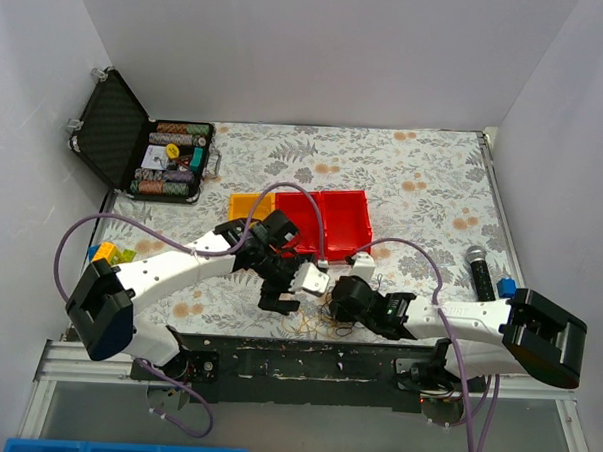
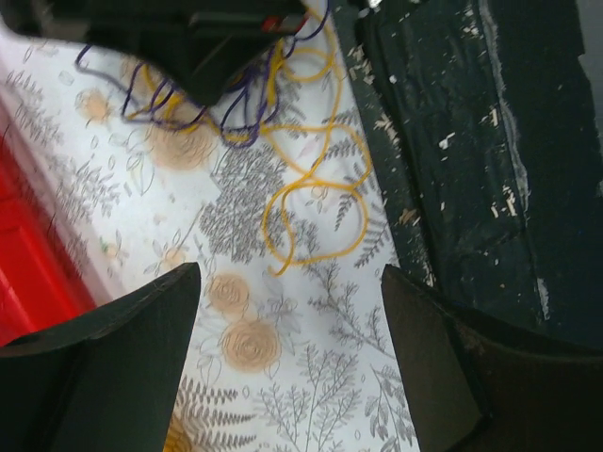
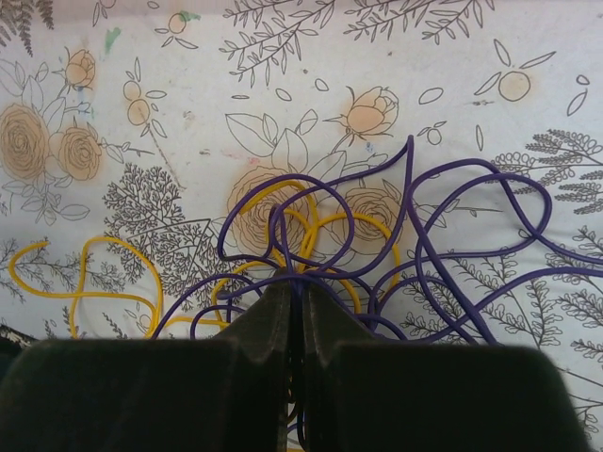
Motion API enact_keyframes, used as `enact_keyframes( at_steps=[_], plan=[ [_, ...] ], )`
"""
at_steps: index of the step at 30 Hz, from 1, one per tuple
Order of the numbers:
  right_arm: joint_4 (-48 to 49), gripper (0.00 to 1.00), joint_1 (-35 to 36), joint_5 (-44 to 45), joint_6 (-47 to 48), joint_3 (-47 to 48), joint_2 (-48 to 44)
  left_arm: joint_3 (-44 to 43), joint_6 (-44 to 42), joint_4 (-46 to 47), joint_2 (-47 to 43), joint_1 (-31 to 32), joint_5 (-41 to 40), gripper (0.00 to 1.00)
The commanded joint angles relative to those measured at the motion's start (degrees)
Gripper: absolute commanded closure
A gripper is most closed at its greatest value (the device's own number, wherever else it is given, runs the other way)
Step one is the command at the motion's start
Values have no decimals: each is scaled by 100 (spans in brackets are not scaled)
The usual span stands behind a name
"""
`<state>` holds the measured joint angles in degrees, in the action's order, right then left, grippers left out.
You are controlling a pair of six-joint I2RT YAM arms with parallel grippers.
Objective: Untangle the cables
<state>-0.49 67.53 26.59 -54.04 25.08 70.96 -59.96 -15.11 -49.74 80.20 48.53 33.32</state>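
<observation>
The cables are thin loops of purple wire (image 3: 471, 217) and yellow wire (image 3: 94, 273), tangled together on the flowered tablecloth near the table's front edge (image 1: 322, 322). My right gripper (image 3: 300, 292) is shut on strands of the purple wire, with yellow loops lying under and beside them. It also shows in the top view (image 1: 331, 305). My left gripper (image 2: 292, 311) is open and empty well above the cloth, a little short of the yellow wire (image 2: 320, 188) and the purple wire (image 2: 236, 104). In the top view the left gripper (image 1: 278, 301) is just left of the right one.
Red bins (image 1: 332, 219) and a yellow bin (image 1: 247, 204) stand just behind the grippers; the red wall shows at the left wrist view's edge (image 2: 28, 273). A dark chipped front board (image 2: 490, 141) borders the cloth. A microphone (image 1: 481, 272) lies right, a black case (image 1: 135, 139) back left.
</observation>
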Motion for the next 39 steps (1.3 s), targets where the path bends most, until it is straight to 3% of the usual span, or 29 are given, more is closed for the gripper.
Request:
enact_keyframes(
  at_steps=[1, 7, 17, 22, 30, 34, 39],
  plan=[
    [-584, 99, -20, 400, -554, 252, 173, 222, 298, 718, -58, 551, -10, 22],
    [-496, 99, -292, 198, -774, 252, 173, 459, 808, 1097, 92, 1061, -36, 25],
    [-12, 99, -706, -584, -889, 50, 243, 1452, 1641, 2854, 241, 1308, -1432, 36],
    [-12, 99, -715, -594, -985, -64, 147, 1610, 1757, 3135, 408, 1422, -1705, 39],
    [172, 99, -759, -734, -1038, -135, 155, 1690, 2030, 3901, 505, 1431, -2023, 65],
    [120, 99, -776, -751, -1038, -179, 94, 1672, 1951, 3735, 339, 1431, -2110, 100],
    [58, 96, -872, -734, -994, -319, -126, 1409, 1538, 2603, -293, 1413, -2119, 100]
  ],
)
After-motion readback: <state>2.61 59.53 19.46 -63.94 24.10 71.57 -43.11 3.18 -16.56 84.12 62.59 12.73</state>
